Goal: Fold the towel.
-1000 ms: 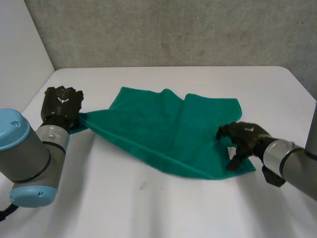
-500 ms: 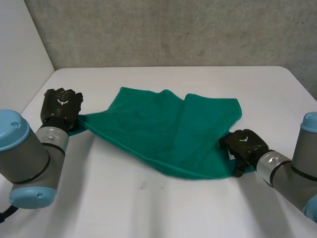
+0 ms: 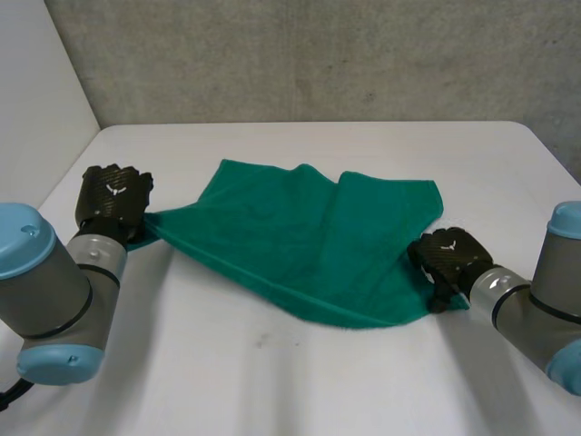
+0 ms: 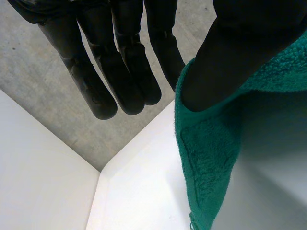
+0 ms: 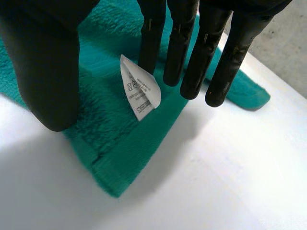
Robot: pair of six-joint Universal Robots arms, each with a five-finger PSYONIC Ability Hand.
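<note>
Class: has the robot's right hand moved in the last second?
Yes, slightly. The right hand has turned and slipped a little to the right, staying at the towel's near right corner.

Lighting: bright, even, diffuse, from above. Table (image 3: 272, 381): white, brightest in the right wrist view. Towel (image 3: 309, 241): soft-edged shadow on the table under its raised near edge. Left hand (image 4: 120, 72): near-black, little surface detail in the left wrist view
</note>
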